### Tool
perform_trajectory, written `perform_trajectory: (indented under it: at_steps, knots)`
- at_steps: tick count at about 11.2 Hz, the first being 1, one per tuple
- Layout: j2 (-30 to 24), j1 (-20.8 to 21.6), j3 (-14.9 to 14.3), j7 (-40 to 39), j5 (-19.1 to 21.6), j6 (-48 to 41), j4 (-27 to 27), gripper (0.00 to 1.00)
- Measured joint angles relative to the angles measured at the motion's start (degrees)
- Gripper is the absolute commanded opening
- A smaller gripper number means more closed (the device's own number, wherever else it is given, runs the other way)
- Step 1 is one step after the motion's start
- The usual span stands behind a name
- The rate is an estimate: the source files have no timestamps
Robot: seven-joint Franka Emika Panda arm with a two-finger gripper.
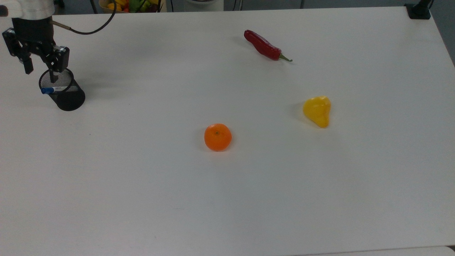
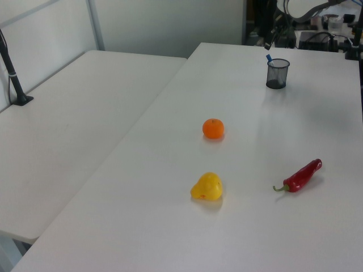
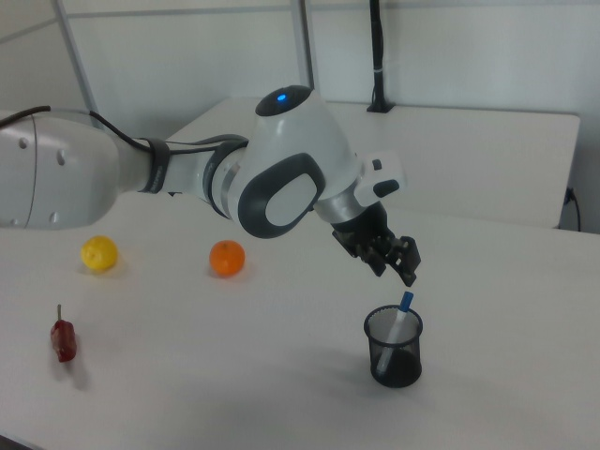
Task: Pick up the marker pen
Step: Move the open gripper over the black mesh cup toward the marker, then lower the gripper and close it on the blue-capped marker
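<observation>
White tables (image 2: 85,113) side by side — pale wall (image 2: 170,22) behind.

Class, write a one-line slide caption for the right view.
Open gripper poised just above the marker pen standing in a black mesh cup, with an orange behind on the white table.

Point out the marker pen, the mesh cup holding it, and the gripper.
marker pen (image 1: 48,90), top view, blue cap.
mesh cup (image 1: 71,100), top view, outer wall.
gripper (image 1: 39,69), top view, midway between the open jaws.
</observation>
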Motion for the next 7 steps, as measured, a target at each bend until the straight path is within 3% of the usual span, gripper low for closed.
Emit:
perform_trajectory:
  at_steps: [4,7]
  knots:
    - [1.9,0.0,0.0,0.0,0.0,0.1,0.0,0.58]
    - [3.9,0.0,0.0,0.0,0.0,5.2,-0.2,0.58]
